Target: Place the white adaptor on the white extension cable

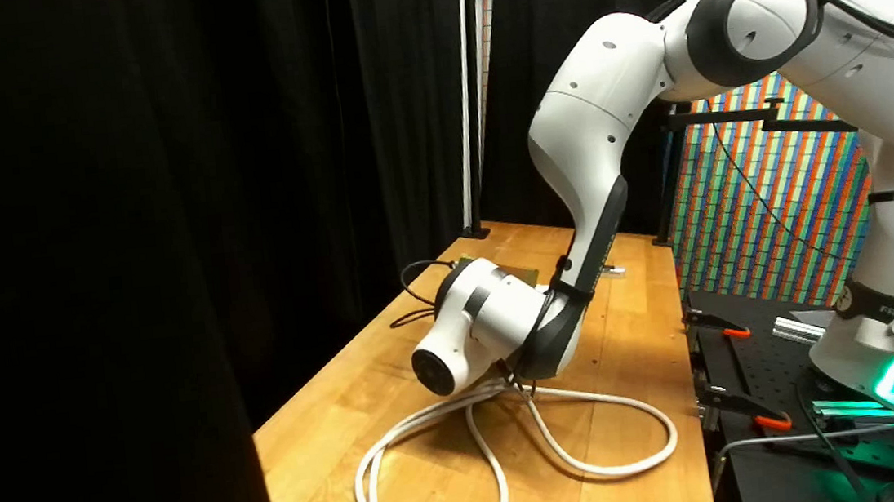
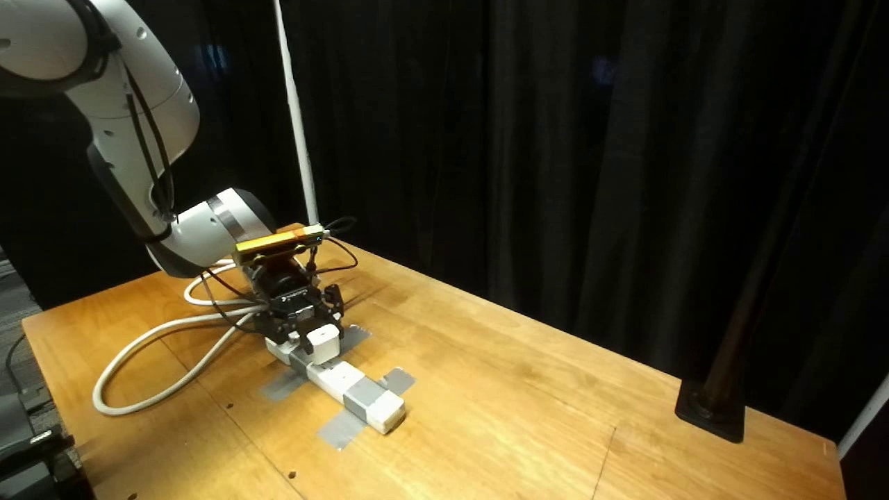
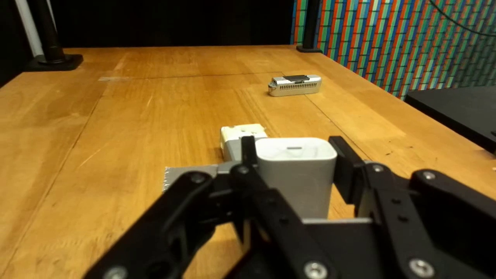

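1. In an exterior view, white cable (image 1: pixel 624 471) is looped, lower centre.
2. In an exterior view, cubic white plastic adaptor (image 2: pixel 323 345) is held over oblong white socket block (image 2: pixel 336 379), centre-left.
3. In wrist view, adaptor is clasped by black gripper (image 3: pixel 295 161).

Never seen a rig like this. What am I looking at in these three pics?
It's a single robot arm with a two-fingered gripper. Two pictures are taken from outside the robot; the third is the wrist view, looking out past the gripper. On the wooden table lies a looped white extension cable, ending in an oblong socket block strapped down with grey tape. The gripper holds a white adaptor at that block; whether they touch, I can't tell. Farther back in the wrist view sits a small vented device.
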Controlling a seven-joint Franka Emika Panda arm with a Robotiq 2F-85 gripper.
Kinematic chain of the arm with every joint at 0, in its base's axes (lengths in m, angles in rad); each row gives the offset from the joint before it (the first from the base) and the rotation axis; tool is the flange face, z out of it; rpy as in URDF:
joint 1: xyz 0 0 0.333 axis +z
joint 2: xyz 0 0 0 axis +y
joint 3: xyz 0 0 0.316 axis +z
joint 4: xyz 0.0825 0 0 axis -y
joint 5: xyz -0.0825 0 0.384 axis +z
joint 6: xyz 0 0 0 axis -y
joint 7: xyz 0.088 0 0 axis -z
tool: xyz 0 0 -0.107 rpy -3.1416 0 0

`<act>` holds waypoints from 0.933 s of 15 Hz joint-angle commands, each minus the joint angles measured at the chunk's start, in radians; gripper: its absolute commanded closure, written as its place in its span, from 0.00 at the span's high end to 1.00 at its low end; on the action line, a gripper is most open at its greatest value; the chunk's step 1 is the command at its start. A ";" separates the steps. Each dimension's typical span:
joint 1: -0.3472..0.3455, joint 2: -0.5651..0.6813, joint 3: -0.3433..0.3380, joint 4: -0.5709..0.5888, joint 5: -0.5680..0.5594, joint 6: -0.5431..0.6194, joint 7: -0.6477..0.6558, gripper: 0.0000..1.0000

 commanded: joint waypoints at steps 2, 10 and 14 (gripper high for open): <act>-0.007 -0.009 0.006 -0.027 -0.015 0.048 -0.048 0.23; -0.010 -0.004 0.007 -0.027 0.010 0.039 -0.029 0.23; -0.015 -0.003 0.010 -0.032 0.020 0.039 -0.029 0.23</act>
